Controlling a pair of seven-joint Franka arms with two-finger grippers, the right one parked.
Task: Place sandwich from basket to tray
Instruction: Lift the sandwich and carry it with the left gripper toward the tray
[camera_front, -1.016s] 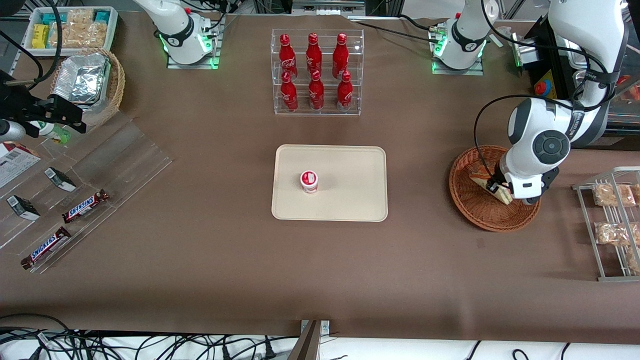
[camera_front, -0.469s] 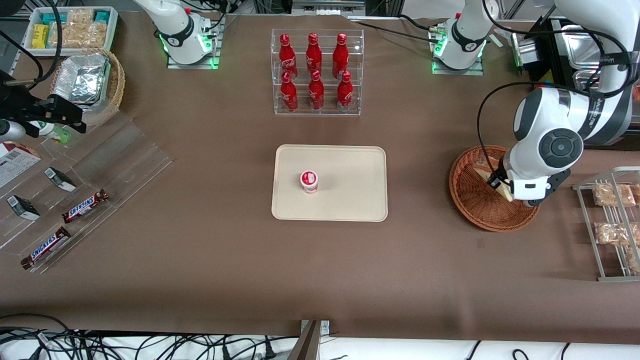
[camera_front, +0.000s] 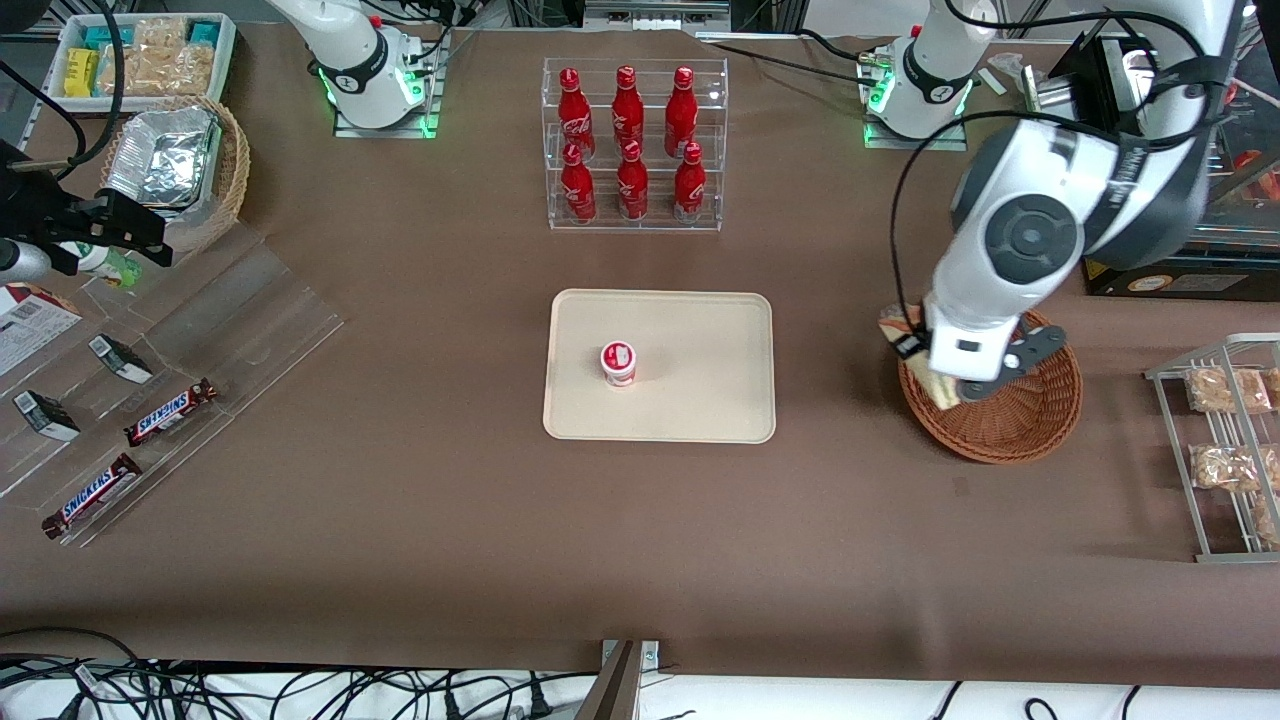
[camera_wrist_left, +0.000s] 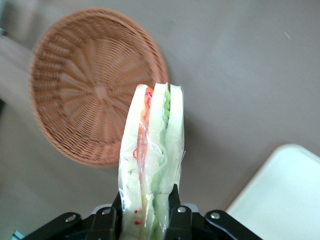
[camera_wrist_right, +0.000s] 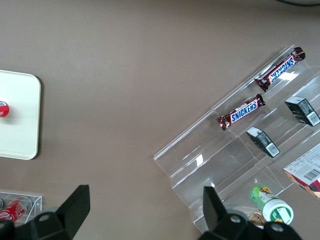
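My left gripper (camera_front: 925, 365) is shut on the sandwich (camera_front: 912, 340), a plastic-wrapped wedge of pale bread with red and green layers, and holds it in the air above the basket's rim nearest the tray. In the left wrist view the sandwich (camera_wrist_left: 152, 150) stands clamped between the two black fingers (camera_wrist_left: 173, 200) of the gripper (camera_wrist_left: 146, 212). The reddish-brown wicker basket (camera_front: 1030, 425) sits below, and it shows empty in the wrist view (camera_wrist_left: 95, 90). The cream tray (camera_front: 700, 400) lies mid-table, with a corner in the wrist view (camera_wrist_left: 285, 200).
A small red-and-white cup (camera_front: 619, 362) stands on the tray. A clear rack of red bottles (camera_front: 632, 140) stands farther from the camera than the tray. A wire rack of snack bags (camera_front: 1225, 440) lies at the working arm's end.
The gripper has lifted the sandwich out of the basket and carried it up and toward the tray, to over the basket's rim. The basket is now empty.
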